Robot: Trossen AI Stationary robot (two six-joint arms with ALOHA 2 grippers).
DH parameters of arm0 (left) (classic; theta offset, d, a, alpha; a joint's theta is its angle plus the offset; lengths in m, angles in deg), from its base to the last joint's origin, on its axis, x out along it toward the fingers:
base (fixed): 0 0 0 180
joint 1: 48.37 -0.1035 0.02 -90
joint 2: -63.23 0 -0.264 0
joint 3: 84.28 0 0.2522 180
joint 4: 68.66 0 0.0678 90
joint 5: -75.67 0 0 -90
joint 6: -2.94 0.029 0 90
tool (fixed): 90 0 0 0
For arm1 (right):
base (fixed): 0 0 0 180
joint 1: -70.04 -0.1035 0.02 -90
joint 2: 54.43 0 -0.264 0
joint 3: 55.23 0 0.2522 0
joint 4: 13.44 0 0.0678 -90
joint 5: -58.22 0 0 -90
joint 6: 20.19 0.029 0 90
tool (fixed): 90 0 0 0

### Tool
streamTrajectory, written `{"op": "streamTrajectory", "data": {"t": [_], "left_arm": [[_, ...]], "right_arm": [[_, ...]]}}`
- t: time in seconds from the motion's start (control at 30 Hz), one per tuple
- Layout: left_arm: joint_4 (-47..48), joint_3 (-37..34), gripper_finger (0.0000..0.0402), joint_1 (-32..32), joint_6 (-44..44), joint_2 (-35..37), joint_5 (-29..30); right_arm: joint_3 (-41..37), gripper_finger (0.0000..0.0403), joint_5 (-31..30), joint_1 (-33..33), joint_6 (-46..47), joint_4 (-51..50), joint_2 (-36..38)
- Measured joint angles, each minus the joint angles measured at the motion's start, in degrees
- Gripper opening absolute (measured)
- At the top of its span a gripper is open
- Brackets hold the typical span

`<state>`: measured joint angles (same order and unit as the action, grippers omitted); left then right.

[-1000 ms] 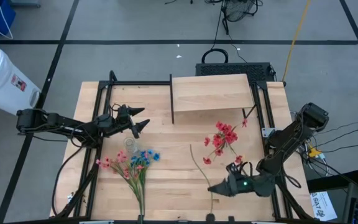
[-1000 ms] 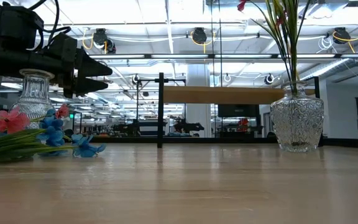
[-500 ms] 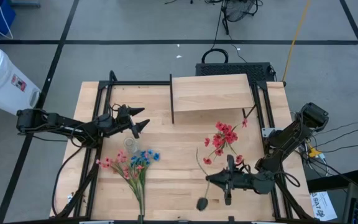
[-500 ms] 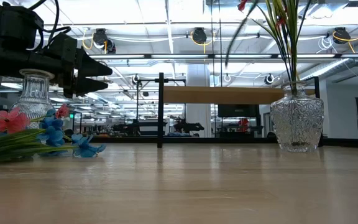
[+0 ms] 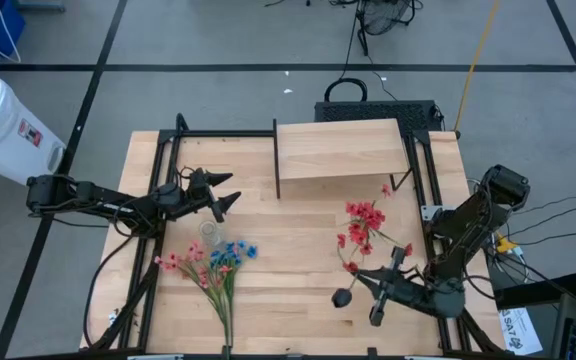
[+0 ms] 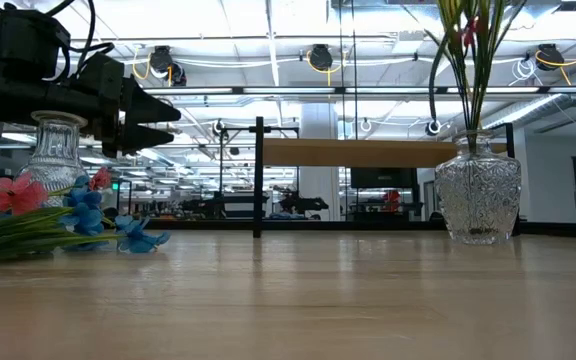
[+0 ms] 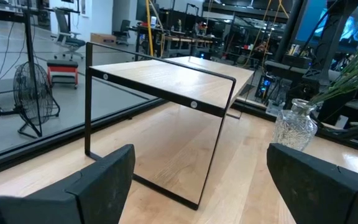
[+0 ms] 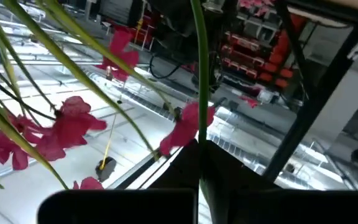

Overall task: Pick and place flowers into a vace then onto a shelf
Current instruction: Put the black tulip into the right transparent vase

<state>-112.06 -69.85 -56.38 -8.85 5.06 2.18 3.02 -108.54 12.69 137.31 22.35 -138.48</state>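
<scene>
The right gripper (image 5: 363, 277) is sitting at about five o'clock on the desk (image 5: 288, 290), and its jaws are closing tightly on the green stem (image 8: 199, 93) of a separate flower with a dark head. In the right wrist view this stem is running straight up from between the dark fingers (image 8: 185, 162), and the red blossoms are spreading around it. The red spray is standing in a cut-glass vase (image 6: 478, 198), which is resting on the desk toward four o'clock, in front of the shelf (image 5: 340, 148). The shelf, a small wood board on thin black legs, is standing at twelve o'clock on the desk.

The left gripper (image 5: 230, 191) is waiting at about nine o'clock, above the desk, with its jaws spread wide and holding nothing. In the left wrist view the two fingers (image 7: 98, 180) are standing far apart, and the shelf is showing between them.

A second bunch, pink and blue flowers (image 5: 213, 265), is lying flat on the desk at about seven o'clock, with the stems pointing to the front edge. A small clear glass vase (image 6: 56, 150) is standing just beside these blossoms, under the left gripper
</scene>
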Motion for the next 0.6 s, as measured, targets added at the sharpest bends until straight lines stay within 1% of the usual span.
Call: {"op": "streamTrajectory", "data": {"t": [0.2,0.23,0.33,0.43,0.5,0.6], "left_arm": [[0.0,0.0,0.0365,0.0,0.0,0.0,0.0],[0.0,0.0,0.0365,0.0,0.0,0.0,0.0],[0.0,0.0,0.0365,0.0,0.0,0.0,0.0],[0.0,0.0,0.0365,0.0,0.0,0.0,0.0],[0.0,0.0,0.0365,0.0,0.0,0.0,0.0],[0.0,0.0,0.0365,0.0,0.0,0.0,0.0]], "right_arm": [[0.0,0.0,-0.2,-4.0,0.5,4.8,0.0],[0.0,0.0,-1.4,-4.9,0.2,5.5,0.0],[0.0,0.0,-8.5,-7.8,-0.5,6.6,0.0],[0.0,0.0,-12.7,-10.4,2.7,7.4,0.0],[0.0,0.0,-13.2,-11.7,2.8,8.9,0.0],[0.0,0.0,-13.2,-13.9,-0.8,12.4,0.0]]}}
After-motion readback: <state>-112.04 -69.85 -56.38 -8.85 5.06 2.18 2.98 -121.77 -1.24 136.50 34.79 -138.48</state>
